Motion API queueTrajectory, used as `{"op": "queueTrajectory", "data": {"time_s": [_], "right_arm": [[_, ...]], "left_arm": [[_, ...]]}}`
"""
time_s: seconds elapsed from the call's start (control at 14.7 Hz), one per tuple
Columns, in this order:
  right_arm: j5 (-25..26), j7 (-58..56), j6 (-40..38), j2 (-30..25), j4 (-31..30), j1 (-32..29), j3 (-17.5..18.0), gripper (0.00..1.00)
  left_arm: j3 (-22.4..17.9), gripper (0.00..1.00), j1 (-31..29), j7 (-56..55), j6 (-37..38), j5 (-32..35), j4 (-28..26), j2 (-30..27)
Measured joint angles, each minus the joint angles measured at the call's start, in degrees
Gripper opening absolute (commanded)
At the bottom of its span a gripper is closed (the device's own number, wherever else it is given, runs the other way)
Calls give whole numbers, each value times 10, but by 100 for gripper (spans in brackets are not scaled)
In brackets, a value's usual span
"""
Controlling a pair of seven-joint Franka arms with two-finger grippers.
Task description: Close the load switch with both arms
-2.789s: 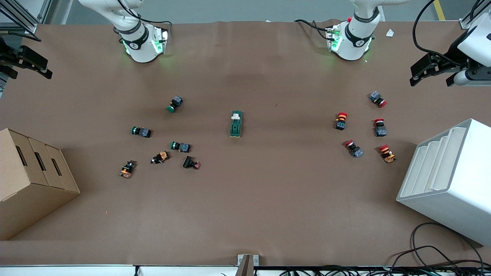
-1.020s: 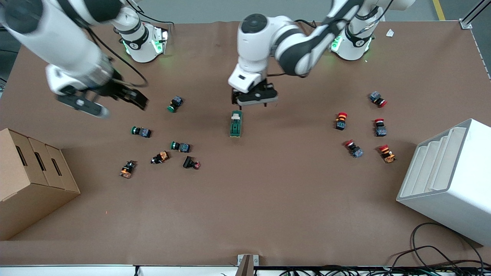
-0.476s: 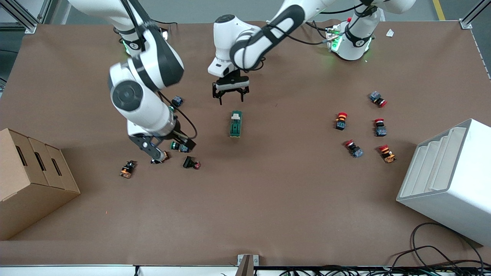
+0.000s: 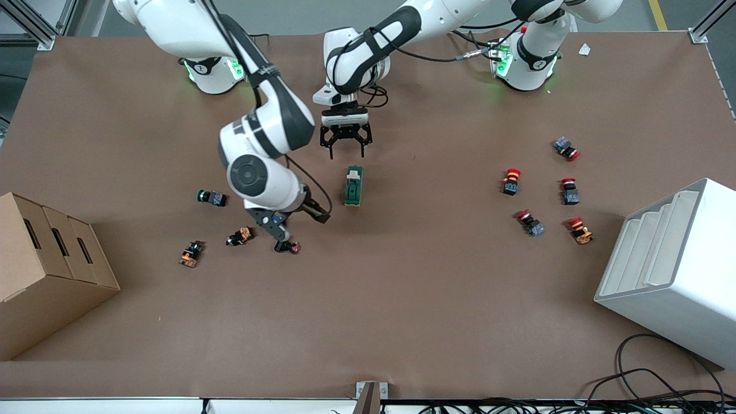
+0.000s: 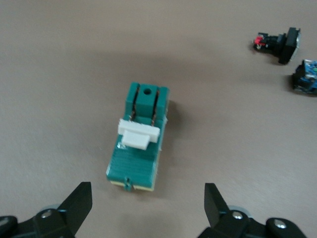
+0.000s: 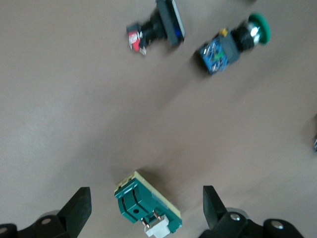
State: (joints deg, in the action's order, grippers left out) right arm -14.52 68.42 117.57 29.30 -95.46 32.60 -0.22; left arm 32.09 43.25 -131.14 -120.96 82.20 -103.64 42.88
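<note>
Right claw [image 4: 299,226], released, swung in beside load switch [image 4: 353,186]; left claw [image 4: 347,148], released, hovers above tabletop [image 4: 402,287] by its toggle end. Approach nearly done.

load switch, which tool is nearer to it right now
Left. The left tool hangs open just off the load switch at its white toggle end; the right tool, also open, sits off beside it.

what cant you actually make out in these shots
- Front view: the right end effector partly covers a green-capped push button beneath it.
- Front view: the right arm's elbow hides the table where it passes over.
- Right wrist view: the small dark green load switch with white toggle is cut off by the frame edge.
- Left wrist view: the left end effector shows only open fingertips; whether the white toggle is latched is unclear.
</note>
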Motion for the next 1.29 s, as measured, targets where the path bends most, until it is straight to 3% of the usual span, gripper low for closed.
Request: {"op": "queueTrajectory", "data": {"time_s": [0.61,1.29], "right_arm": [[-2,77,143,52,-57,91,0,100],[-27,96,199,53,-96,151,0,100]], "left_arm": [[-22,100,51,-148,128,197,-3,84],[-60,100,98,-150,161,222,1,95]]}}
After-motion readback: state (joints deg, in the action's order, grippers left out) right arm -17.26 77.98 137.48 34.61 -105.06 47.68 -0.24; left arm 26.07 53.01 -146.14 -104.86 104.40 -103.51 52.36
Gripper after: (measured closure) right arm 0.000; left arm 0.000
